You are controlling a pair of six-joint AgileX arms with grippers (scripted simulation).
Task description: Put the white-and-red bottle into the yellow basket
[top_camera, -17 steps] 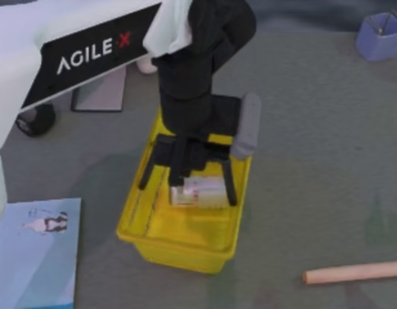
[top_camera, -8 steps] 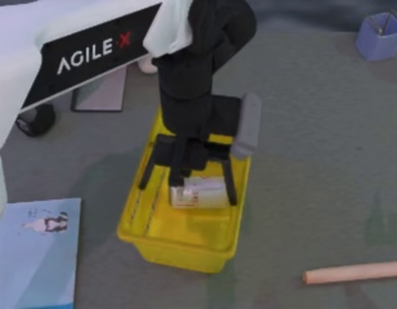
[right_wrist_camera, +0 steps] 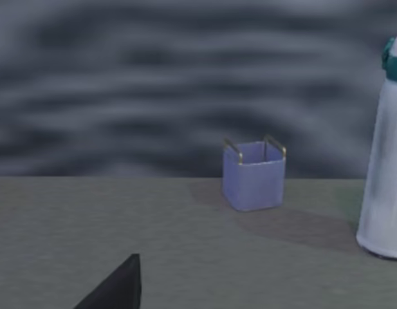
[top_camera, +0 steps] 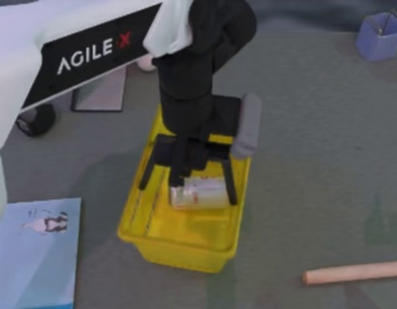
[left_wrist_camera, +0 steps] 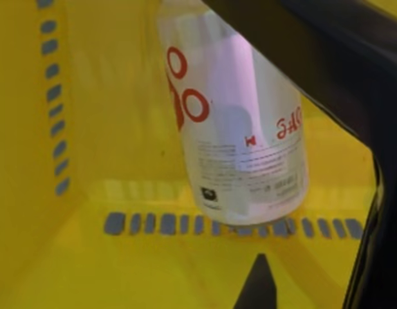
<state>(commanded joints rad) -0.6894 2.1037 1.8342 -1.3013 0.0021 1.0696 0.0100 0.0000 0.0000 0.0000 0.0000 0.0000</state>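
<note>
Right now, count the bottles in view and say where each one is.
2. The white-and-red bottle lies inside the yellow basket, below the left gripper. A white bottle with a teal collar shows only in the right wrist view, near the blue-purple box. Others may be hidden.

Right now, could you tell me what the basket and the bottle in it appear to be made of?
The yellow basket looks like glossy moulded plastic: uniform colour, slotted walls, soft sheen. The white-and-red bottle, below the left end effector, seems smooth plastic or coated metal with printed lettering; I cannot tell which.

Grey-green mottled table (top_camera: 314,161) w/ dark blurry grey backdrop (right_wrist_camera: 153,77) behind.
</note>
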